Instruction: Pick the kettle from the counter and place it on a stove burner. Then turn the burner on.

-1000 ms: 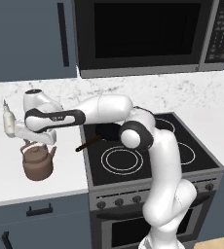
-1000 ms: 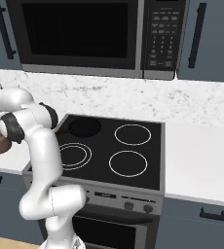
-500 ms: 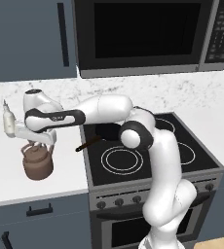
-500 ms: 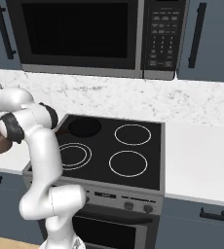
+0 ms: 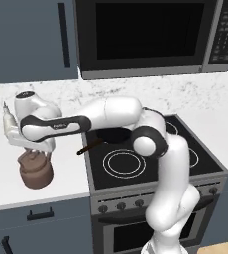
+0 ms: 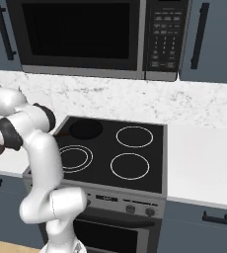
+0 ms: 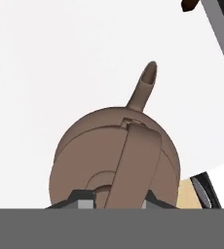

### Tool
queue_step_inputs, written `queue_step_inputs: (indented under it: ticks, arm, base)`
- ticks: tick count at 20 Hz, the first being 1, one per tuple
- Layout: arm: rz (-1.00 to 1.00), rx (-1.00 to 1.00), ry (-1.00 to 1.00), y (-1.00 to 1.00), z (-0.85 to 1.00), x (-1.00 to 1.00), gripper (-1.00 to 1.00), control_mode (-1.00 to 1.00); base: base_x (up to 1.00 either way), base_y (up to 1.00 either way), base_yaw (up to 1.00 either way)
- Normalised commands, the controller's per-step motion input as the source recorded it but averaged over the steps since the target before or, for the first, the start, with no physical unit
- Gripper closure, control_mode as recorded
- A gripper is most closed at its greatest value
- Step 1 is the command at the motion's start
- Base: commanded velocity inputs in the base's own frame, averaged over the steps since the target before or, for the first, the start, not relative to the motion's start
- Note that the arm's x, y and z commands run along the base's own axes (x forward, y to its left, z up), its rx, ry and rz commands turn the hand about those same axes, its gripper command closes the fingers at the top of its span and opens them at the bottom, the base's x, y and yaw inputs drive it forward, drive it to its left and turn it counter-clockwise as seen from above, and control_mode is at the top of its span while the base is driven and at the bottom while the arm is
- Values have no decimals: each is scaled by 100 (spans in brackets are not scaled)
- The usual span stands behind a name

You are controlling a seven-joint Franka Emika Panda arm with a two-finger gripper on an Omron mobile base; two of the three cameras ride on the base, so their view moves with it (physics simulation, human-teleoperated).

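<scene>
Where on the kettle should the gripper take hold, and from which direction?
Grip the arched loop handle of the kettle, coming straight down from above. The handle rises over the lid as a narrow band the fingers can straddle, while the round body looks too wide. The gripper already hangs above it with one fingertip on each side.

**Kitchen wall around the range**

I see a black glass-top stove (image 6: 110, 150) with four ringed burners, knobs along its front edge. A black microwave (image 5: 150, 34) hangs above it, flanked by dark grey-blue upper cabinets (image 5: 31, 39). White marbled backsplash (image 6: 184, 106) runs behind. Lower drawers (image 5: 36, 223) match the cabinets. Lighting is even.
</scene>
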Motion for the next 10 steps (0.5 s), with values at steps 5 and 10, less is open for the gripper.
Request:
queue_step_inputs:
  ticks: [5,10]
  arm:
    - [2,0,-15,-33,22,-83,100,-100]
    - [0,0,-10,-68,35,-79,100,-100]
  base:
    - [0,0,0]
    - [0,0,0]
